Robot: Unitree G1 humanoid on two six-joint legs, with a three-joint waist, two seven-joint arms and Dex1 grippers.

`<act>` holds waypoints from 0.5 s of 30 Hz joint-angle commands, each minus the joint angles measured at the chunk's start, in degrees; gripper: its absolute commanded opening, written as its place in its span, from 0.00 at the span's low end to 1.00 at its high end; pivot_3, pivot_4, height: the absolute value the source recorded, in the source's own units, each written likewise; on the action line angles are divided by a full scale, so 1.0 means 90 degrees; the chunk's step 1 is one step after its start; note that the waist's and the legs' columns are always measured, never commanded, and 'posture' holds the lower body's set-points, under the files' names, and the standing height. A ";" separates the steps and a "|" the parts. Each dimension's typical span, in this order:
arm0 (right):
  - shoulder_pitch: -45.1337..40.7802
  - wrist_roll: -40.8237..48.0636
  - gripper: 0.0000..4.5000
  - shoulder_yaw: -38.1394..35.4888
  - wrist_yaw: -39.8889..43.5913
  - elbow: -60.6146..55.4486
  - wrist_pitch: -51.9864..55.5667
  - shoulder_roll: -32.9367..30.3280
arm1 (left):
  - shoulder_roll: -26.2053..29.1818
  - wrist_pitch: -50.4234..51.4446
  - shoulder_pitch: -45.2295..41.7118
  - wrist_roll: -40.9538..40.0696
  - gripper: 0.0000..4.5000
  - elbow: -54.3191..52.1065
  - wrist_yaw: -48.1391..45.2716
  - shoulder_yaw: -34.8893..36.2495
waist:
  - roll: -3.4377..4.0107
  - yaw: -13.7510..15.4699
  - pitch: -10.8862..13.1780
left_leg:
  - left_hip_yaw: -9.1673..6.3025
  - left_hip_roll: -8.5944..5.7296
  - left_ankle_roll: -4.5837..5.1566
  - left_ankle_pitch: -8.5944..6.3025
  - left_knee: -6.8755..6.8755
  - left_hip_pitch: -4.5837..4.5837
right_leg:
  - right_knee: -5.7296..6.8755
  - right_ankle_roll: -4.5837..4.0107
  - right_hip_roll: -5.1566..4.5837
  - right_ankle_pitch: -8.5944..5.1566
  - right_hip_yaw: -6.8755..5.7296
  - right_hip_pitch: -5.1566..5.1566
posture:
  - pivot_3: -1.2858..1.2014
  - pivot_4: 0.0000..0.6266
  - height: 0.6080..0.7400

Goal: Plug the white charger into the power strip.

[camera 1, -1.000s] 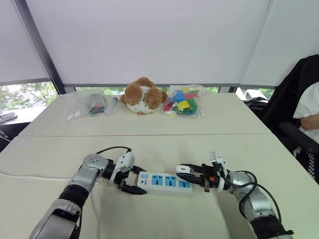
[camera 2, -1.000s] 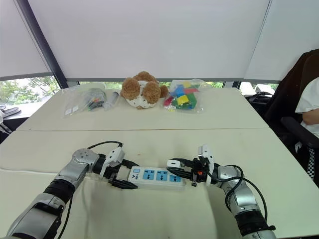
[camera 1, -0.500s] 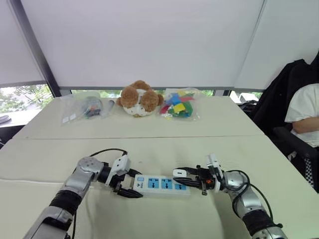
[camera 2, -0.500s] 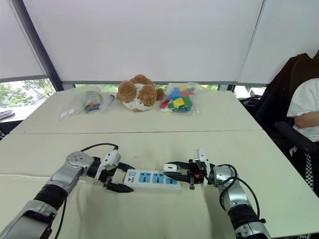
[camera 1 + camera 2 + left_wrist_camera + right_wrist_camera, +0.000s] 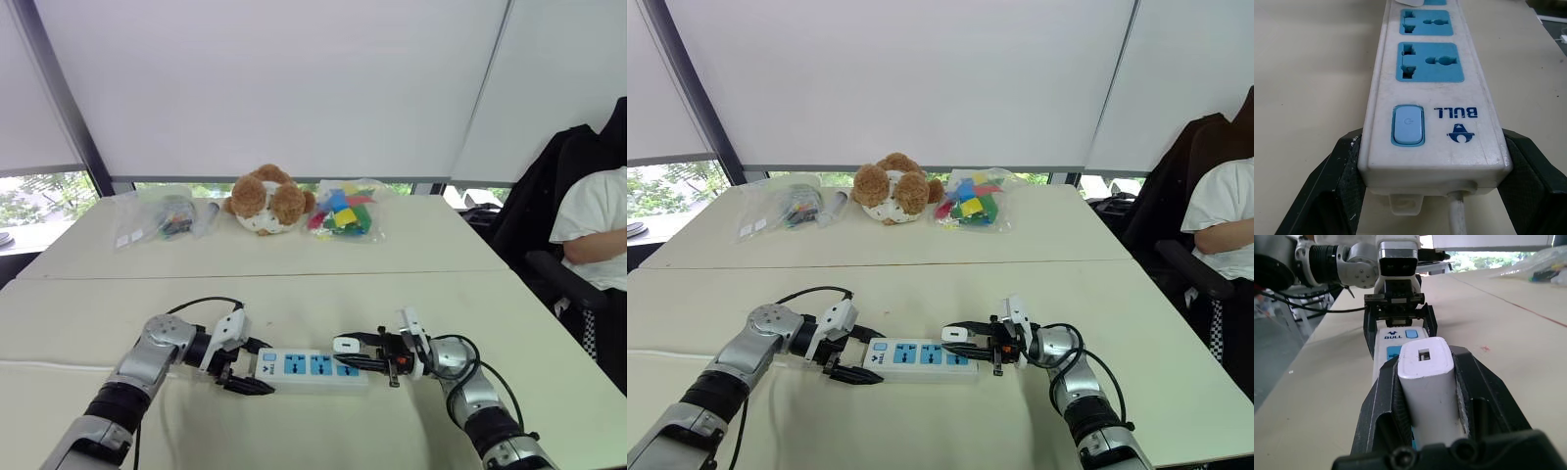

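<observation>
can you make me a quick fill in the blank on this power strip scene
1. The left end effector grips the power strip at the end with the ____.
2. The right end effector holds a white ____.
3. The strip's socket faces are coloured ____.
4. The stuffed toy sits between two plastic ____.

Missing words: switch; charger; blue; bags

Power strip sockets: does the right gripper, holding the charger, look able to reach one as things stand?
Probably yes. The right gripper is shut on the white charger right above the power strip, whose blue socket faces are uncovered. The left gripper clamps only the switch end, leaving the way free.
</observation>
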 commanded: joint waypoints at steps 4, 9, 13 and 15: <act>0.0519 -0.1017 0.17 0.0301 -0.0511 0.1357 -0.0086 -0.0185 | 0.0087 -0.0135 -0.0073 0.0094 0.67 0.0008 -0.0114 0.0000 | 0.0001 0.0001 -0.0004 | 0.0003 0.0005 0.0000 0.0000 0.0000 0.0004 | 0.0000 -0.0023 -0.0001 -0.0003 0.0001 0.0000 | 0.52 0.24 0.99; 0.0463 -0.0819 0.17 0.0312 -0.0396 0.1364 0.0268 -0.0149 | 0.0040 -0.0206 -0.0121 0.0111 0.67 0.0099 -0.0116 -0.0019 | -0.0008 0.0008 -0.0013 | 0.0005 0.0015 -0.0001 0.0000 0.0000 0.0011 | -0.0004 -0.0038 -0.0005 0.0000 0.0002 0.0006 | 0.52 0.24 0.99; 0.0464 -0.0748 0.17 0.0347 -0.0172 0.1238 0.0509 -0.0206 | 0.0059 -0.0292 -0.0137 0.0138 0.67 0.0195 -0.0131 -0.0012 | -0.0006 0.0013 -0.0015 | 0.0006 0.0038 -0.0002 -0.0001 -0.0003 0.0012 | -0.0009 -0.0052 -0.0017 0.0001 0.0013 0.0006 | 0.52 0.24 0.99; 0.0468 -0.0667 0.17 0.0336 -0.0054 0.1122 0.0728 -0.0239 | 0.0071 -0.0331 -0.0136 0.0150 0.67 0.0227 -0.0136 -0.0011 | -0.0005 0.0014 -0.0016 | 0.0006 0.0045 -0.0002 -0.0001 -0.0005 0.0013 | -0.0009 -0.0060 -0.0020 -0.0001 0.0015 0.0005 | 0.52 0.24 0.99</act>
